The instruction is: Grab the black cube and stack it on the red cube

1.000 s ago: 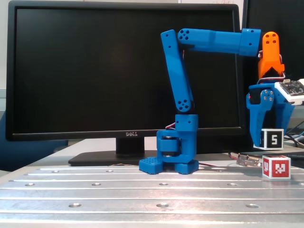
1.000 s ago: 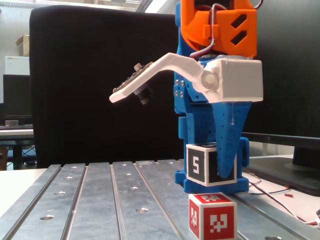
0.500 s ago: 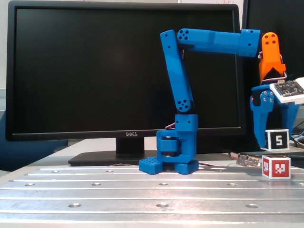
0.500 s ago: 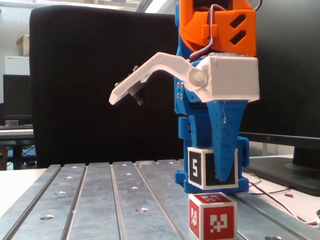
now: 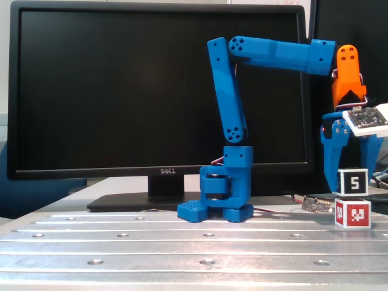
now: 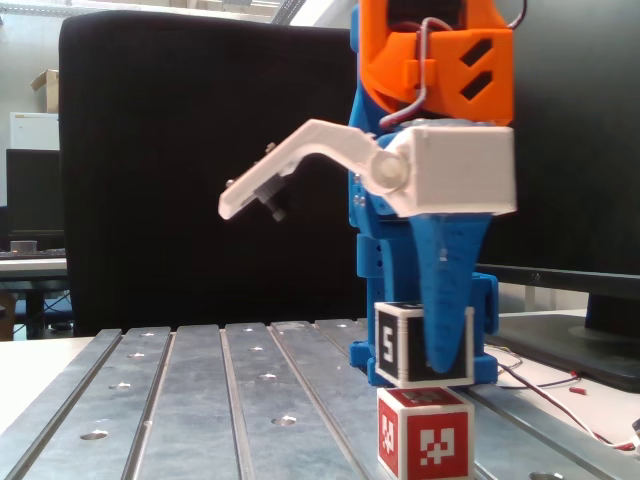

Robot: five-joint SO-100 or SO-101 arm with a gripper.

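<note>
Slotted metal desk (image 5: 121, 242) before a dark Dell monitor (image 5: 157, 91). Blue gripper (image 5: 350, 189) pinching the black cube (image 5: 353, 182) (image 6: 412, 345), held just above, perhaps touching, the red cube (image 5: 352, 213) (image 6: 425, 435) directly at six o'clock beneath, near four o'clock in a fixed view.

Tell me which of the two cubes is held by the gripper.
The black cube with the white 5: the gripper is shut on it. The red cube sits directly below it, on the table.
</note>
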